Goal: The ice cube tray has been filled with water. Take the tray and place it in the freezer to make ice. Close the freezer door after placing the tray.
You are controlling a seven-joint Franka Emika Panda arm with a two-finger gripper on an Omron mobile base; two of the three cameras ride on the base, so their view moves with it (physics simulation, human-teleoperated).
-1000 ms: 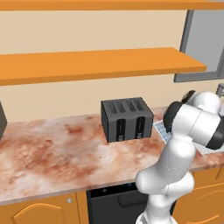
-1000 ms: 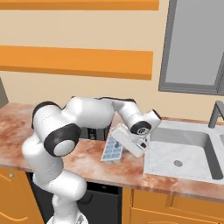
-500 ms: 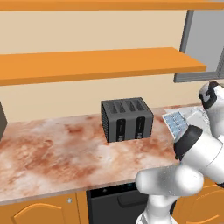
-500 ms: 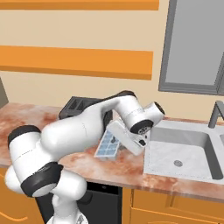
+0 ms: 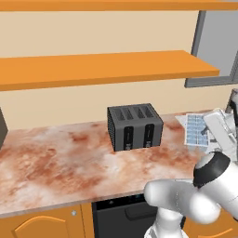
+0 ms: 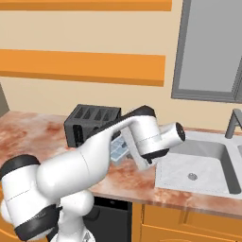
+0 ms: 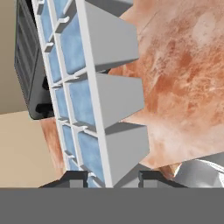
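Lifted ice cube tray (image 7: 83, 105) seemingly clears marbled counter (image 5: 56, 158).

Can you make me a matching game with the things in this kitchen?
Things:
1. ice cube tray
2. toaster
3. sink
4. shelf

Descriptions:
A. orange, up on the wall
B. black, standing on the counter
C. pale blue, held up in the gripper
D. grey, set into the counter

Pairs: 1-C, 2-B, 3-D, 4-A
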